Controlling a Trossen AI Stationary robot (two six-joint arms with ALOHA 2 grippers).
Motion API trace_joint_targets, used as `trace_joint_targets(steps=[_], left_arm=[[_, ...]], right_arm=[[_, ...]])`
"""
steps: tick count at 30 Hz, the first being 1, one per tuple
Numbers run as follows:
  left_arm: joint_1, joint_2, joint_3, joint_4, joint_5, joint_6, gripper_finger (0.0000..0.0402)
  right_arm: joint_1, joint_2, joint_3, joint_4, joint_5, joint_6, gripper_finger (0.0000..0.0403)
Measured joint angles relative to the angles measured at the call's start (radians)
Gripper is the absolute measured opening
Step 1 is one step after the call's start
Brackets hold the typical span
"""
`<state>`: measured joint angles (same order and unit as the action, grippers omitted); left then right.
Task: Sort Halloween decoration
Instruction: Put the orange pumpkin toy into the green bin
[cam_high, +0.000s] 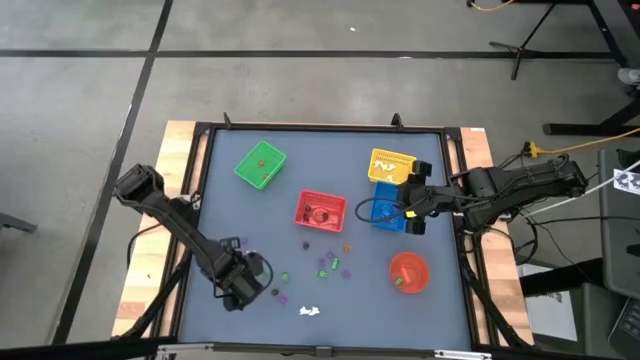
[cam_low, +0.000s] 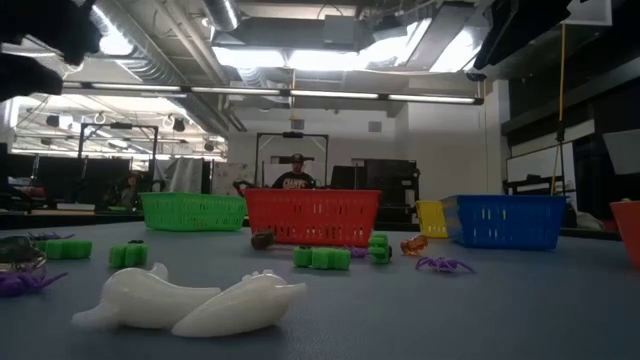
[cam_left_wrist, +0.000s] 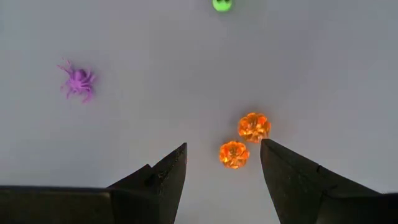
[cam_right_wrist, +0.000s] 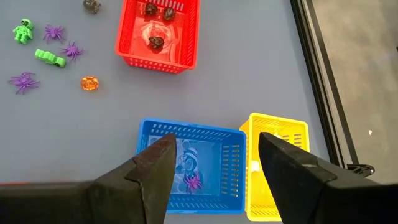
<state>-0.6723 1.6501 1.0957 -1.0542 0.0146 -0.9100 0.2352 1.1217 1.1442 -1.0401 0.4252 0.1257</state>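
Observation:
Small trinkets lie scattered on the blue-grey table's near middle: green, purple, orange and a white one. My left gripper hangs low over the near left part, open. In its wrist view an orange pumpkin lies on the table between the fingertips of my left gripper, touching neither. A second pumpkin lies just beyond, a purple spider off to one side. My right gripper is open above the blue basket, which holds a purple spider.
A green basket, a red basket holding dark trinkets, and a yellow basket stand at the far half. A round red bowl sits near right. In the low view a person shows behind the table.

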Motion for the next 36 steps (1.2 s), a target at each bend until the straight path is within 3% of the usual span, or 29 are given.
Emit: trace_joint_targets(steps=[5,14,36], left_arm=[[-0.028,0.0,-0.024,0.041,0.003,0.0,0.0189],[-0.073,0.0,-0.136,0.283,0.005,0.001,0.0189],[-0.084,-0.005,-0.246,0.399,0.005,0.0,0.018]], right_arm=[[0.0,0.0,0.0,0.0,0.0,0.0,0.0227],[0.0,0.0,0.0,0.0,0.0,0.0,0.0227],[0.0,0.0,0.0,0.0,0.0,0.0,0.0227]])
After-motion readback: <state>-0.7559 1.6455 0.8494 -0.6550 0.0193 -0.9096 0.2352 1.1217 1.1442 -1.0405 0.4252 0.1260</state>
